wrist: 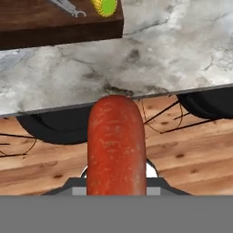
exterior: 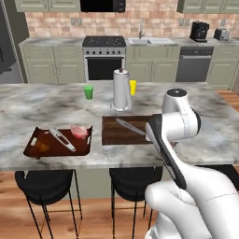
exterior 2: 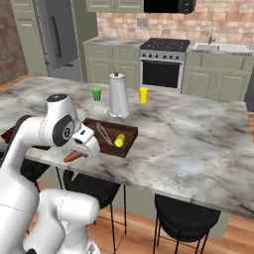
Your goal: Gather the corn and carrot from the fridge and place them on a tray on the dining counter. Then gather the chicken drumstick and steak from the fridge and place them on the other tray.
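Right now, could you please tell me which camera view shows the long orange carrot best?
The hand view: the long orange carrot fills its centre, held lengthwise. The right base view shows just its tip below the gripper; in the left base view the arm blocks it.

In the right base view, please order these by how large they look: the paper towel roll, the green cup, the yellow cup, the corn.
1. Paper towel roll
2. Yellow cup and green cup, about alike
3. Corn, smallest
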